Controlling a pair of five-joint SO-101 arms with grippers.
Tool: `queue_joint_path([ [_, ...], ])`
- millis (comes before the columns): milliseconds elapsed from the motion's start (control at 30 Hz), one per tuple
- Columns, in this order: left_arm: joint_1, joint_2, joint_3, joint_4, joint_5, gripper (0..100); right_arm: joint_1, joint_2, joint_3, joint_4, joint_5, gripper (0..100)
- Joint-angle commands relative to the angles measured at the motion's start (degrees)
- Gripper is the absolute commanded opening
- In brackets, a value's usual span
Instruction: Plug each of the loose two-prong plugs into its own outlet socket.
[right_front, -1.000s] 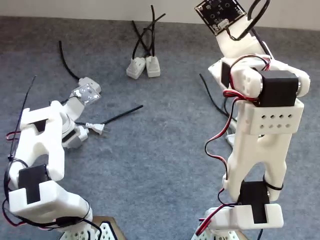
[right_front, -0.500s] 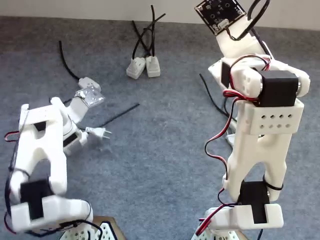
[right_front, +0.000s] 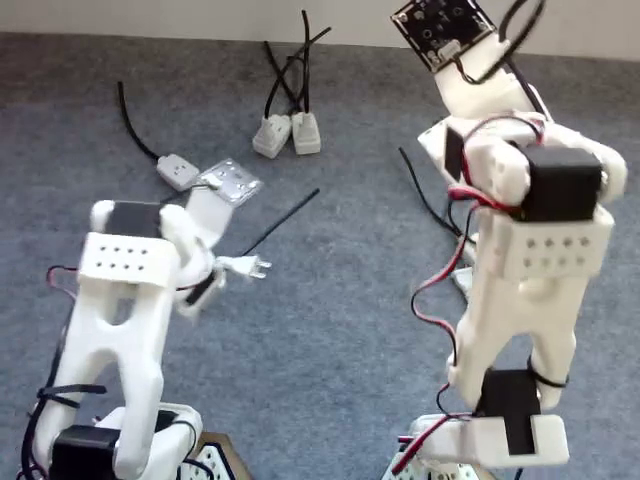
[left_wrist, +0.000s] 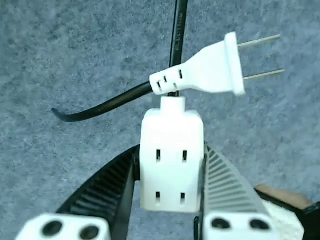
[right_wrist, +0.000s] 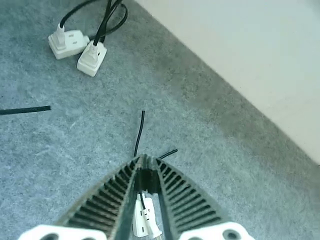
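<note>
One arm (right_front: 125, 290), the left, has swung rightward since a second ago, bringing outlet socket (left_wrist: 171, 175) and plug (left_wrist: 207, 72) toward frame centre. The left hand (left_wrist: 170, 150) is clamped on the socket. The plug touches the socket's cord end, prongs pointing right. The right hand (right_wrist: 145, 159) is closed, tips together, beside a black cord (right_wrist: 140, 132).

Carpeted indoor room: grey carpet (right_front: 340, 330), pale wall (right_wrist: 240, 50)

Grey carpet (right_front: 330, 330) bearing two corded outlet blocks (right_front: 290, 132), a lone socket (right_front: 175, 170), black cords (right_front: 130, 125).
</note>
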Motion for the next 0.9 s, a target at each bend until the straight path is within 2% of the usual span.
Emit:
queue_joint_path([
  [0,4.8,-1.6,4.8,-7.8,12.9,0,0.7,-4.8,-0.7,0.5,0.7,0.9],
  [167,5.7,-1.6,13.8,-17.2,27.9,0,0.7,-6.3,-0.6,1.6,0.7,0.9],
  [267,5.8,-1.6,15.8,-20.8,33.1,0,0.7,-6.4,-0.6,1.6,0.7,0.9],
  [367,6.4,-1.6,16.3,-22.0,33.2,4,0.7,-6.4,-0.6,1.6,0.7,0.9],
  [533,9.5,-1.7,21.1,-21.6,33.4,20,0.7,-6.3,-0.6,1.6,0.7,0.9],
  [867,7.3,-2.2,24.6,-21.6,31.5,21,0.6,-6.3,-0.6,1.6,0.7,0.9],
])
